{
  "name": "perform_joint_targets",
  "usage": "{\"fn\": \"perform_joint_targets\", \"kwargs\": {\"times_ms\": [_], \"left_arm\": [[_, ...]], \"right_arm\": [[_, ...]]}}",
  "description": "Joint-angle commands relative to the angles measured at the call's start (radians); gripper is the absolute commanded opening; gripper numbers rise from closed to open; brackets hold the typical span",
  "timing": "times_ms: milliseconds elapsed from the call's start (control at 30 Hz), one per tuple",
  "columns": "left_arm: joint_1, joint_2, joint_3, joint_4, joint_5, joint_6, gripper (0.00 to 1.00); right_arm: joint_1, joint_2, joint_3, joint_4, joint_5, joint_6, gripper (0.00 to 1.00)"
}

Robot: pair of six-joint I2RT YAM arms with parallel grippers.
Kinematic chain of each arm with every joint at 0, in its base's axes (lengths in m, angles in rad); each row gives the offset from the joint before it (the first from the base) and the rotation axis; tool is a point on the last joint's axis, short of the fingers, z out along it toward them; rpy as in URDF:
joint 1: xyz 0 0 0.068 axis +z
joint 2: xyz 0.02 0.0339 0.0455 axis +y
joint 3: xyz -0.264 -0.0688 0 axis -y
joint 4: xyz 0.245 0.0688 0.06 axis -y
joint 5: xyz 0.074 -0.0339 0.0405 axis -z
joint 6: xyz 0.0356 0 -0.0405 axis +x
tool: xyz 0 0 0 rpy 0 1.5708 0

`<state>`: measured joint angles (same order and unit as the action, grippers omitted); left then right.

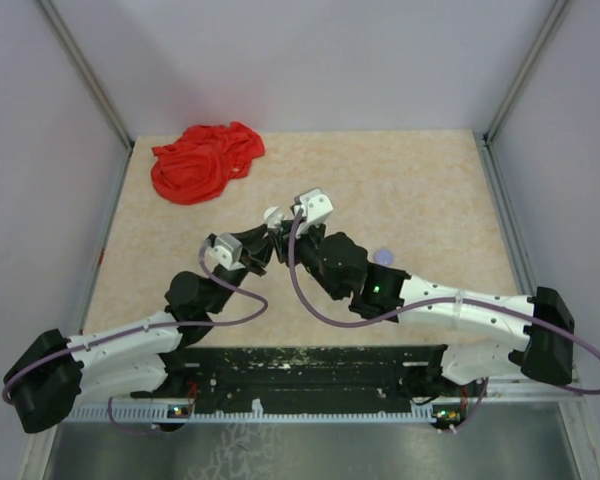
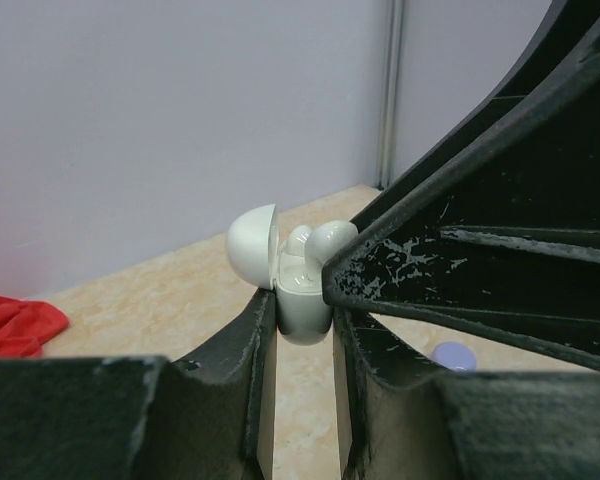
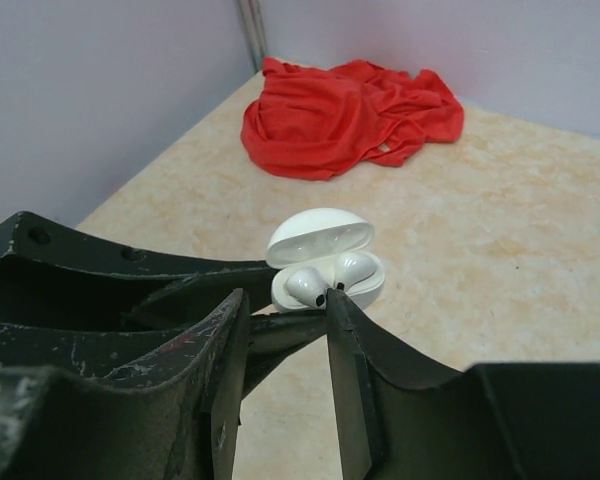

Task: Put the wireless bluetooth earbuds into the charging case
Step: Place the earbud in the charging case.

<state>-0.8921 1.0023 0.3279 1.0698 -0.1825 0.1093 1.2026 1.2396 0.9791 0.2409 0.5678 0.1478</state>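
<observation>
Both arms start from the near edge of the table (image 1: 410,190) and lean inward until their wrists meet over its middle. The left arm (image 1: 130,345) comes from the left and the right arm (image 1: 460,310) from the right. The table is pale, speckled beige and is walled by plain grey-lilac panels. A crumpled red cloth (image 1: 205,162) lies toward the far left corner, well apart from the arms.

The left gripper (image 2: 302,305) pinches the charging case (image 3: 320,240) by its lower half, with one of its fingers (image 2: 255,350) pressed against each side. As far as the wrist views show, the case is held clear of the table. It is white and rounded, with its lid swung back and its open mouth turned toward the other arm.

The right gripper (image 3: 287,297) points straight at that mouth. Its fingers (image 3: 345,340) stand a little apart with one earbud and the case's rim showing between them. Their tips are just beside the case's rim; whether one touches an earbud cannot be told.

The earbuds (image 3: 352,267), two white ones, sit side by side inside the open case with their rounded heads showing.

A small lavender round piece (image 1: 383,256) lies on the table just beyond the right arm's wrist, apart from the case. Its kind is too small to tell.
</observation>
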Motion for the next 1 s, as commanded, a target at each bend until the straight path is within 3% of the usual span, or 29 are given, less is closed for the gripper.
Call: {"fn": "perform_joint_targets", "kwargs": {"times_ms": [0,200,367,667,767,967], "left_arm": [[-0.001,-0.015,0.006,0.042,0.022,0.02,0.0],[0.0,-0.028,-0.023,0.042,0.024,0.022,0.0],[0.008,-0.048,-0.05,0.041,0.064,0.019,0.0],[0.025,-0.092,-0.065,-0.008,0.203,0.007,0.0],[0.042,-0.11,-0.068,-0.04,0.274,-0.009,0.0],[0.152,-0.135,-0.058,-0.12,0.497,-0.106,0.0]], "right_arm": [[0.015,-0.016,0.094,-0.081,-0.09,0.046,0.38],[-0.004,-0.032,0.199,-0.227,-0.24,0.048,0.41],[-0.097,-0.053,0.281,-0.391,-0.399,0.086,0.41],[-0.178,-0.026,0.36,-0.598,-0.471,0.024,0.41],[-0.281,-0.043,0.339,-0.606,-0.653,0.028,0.42],[-0.445,-0.066,0.299,-0.559,-1.023,0.011,0.69]]}}
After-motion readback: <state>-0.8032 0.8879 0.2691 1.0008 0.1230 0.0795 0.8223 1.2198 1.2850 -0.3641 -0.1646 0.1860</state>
